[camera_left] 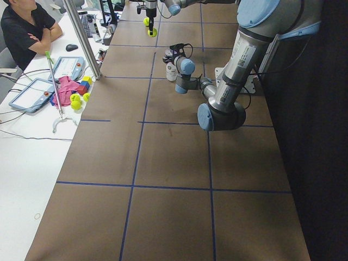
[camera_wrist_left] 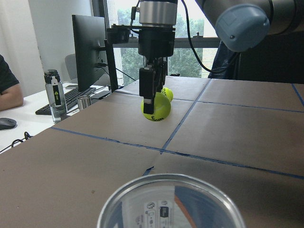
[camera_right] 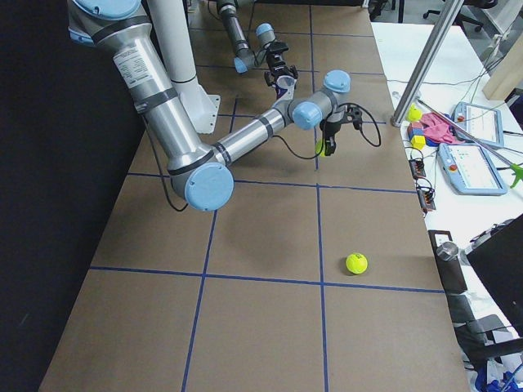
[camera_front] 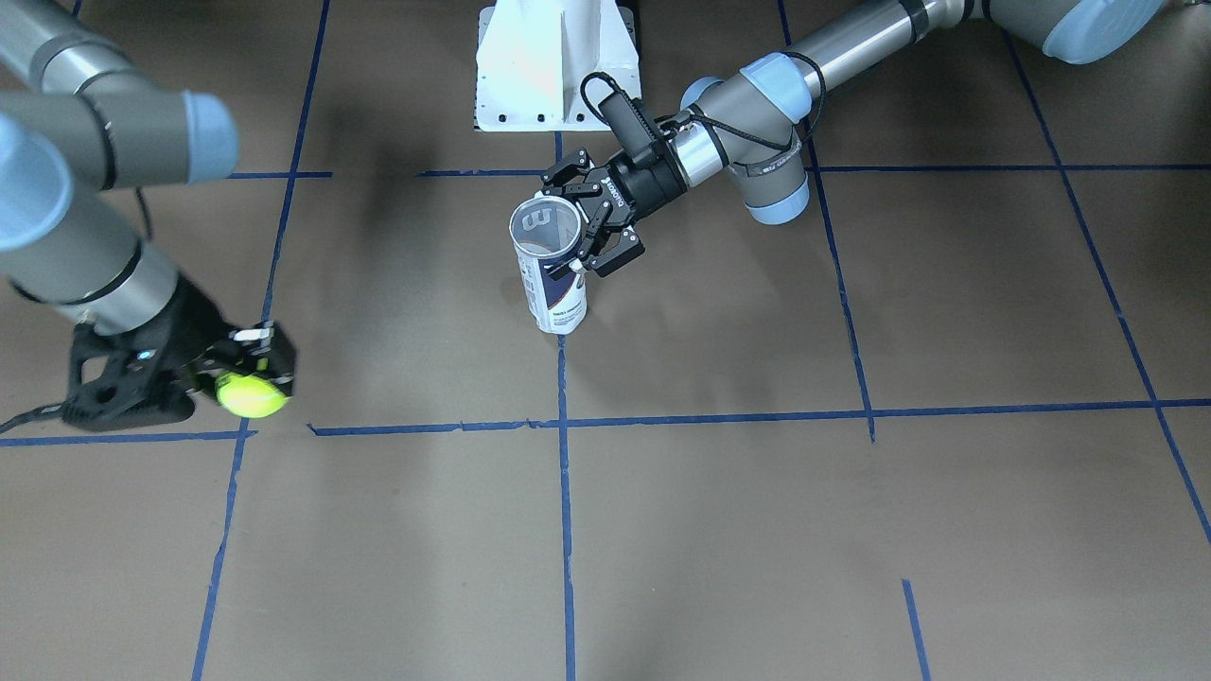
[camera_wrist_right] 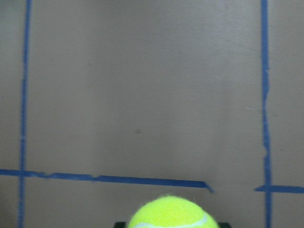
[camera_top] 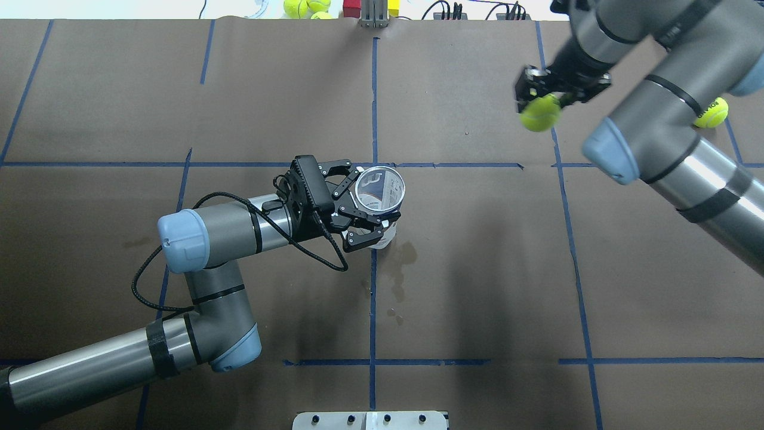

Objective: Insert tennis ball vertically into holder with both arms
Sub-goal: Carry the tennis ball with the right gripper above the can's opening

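The holder (camera_front: 556, 288) stands upright at the table's middle with its open mouth up; it also shows in the overhead view (camera_top: 380, 191) and, as a rim, in the left wrist view (camera_wrist_left: 171, 204). My left gripper (camera_front: 588, 219) (camera_top: 358, 204) is shut on the holder's side from the robot's left. My right gripper (camera_top: 548, 95) (camera_front: 248, 364) points down and is shut on the tennis ball (camera_top: 540, 113) (camera_front: 251, 395) (camera_wrist_right: 173, 213), far to the holder's right, well above the table. The left wrist view shows that ball (camera_wrist_left: 156, 109) between the right fingers.
A second tennis ball (camera_top: 711, 112) (camera_right: 355, 263) lies on the table near the right arm. Several more balls (camera_top: 298, 7) lie beyond the far edge. The white pedestal base (camera_front: 553, 66) stands at the robot's side. Operators' desks with tablets (camera_right: 470, 159) line the far side.
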### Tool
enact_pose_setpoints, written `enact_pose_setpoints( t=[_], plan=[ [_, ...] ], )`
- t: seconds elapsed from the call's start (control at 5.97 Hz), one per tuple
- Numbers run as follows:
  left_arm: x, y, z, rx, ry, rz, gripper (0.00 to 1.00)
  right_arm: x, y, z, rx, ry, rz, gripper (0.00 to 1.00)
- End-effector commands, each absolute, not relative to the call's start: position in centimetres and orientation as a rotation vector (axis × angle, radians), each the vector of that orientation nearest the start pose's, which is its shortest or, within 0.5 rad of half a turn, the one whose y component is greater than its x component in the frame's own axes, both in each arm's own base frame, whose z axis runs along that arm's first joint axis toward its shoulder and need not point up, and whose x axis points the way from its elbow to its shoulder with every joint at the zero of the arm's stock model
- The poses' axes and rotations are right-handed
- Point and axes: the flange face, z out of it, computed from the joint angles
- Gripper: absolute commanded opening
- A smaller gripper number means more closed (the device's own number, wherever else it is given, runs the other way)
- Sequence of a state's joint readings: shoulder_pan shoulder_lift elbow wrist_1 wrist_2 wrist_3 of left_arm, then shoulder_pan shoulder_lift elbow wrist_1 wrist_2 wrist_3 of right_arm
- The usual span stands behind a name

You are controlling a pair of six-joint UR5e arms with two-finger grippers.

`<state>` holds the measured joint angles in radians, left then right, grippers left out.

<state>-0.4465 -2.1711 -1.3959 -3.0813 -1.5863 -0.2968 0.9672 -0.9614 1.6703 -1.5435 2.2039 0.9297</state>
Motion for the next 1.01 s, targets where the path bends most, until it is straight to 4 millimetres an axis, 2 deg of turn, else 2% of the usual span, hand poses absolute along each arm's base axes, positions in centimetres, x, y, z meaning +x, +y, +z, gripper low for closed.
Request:
enact_pose_setpoints(
  t=[0.0,0.17,0.34,0.5,0.84],
  plan=[
    [53.4,-40.1,22.3,1.486,1.304,0.556,0.77,-35.6,-55.4,12.1,0.046,-1.066,0.224,0.01],
    [53.4,-40.2,22.2,1.486,1.306,0.554,0.77,-38.8,-53.0,8.6,0.058,-1.088,0.231,0.02],
    [53.4,-40.1,22.3,1.485,1.305,0.555,0.78,-40.3,-51.3,5.2,0.041,-1.117,0.228,0.03],
    [53.4,-40.2,22.2,1.486,1.306,0.554,0.78,-41.8,-49.2,4.5,0.039,-1.102,0.213,0.04],
    [53.4,-40.2,22.2,1.481,1.311,0.549,0.78,-43.5,-47.6,5.5,0.015,-1.057,0.205,0.08]
  ],
)
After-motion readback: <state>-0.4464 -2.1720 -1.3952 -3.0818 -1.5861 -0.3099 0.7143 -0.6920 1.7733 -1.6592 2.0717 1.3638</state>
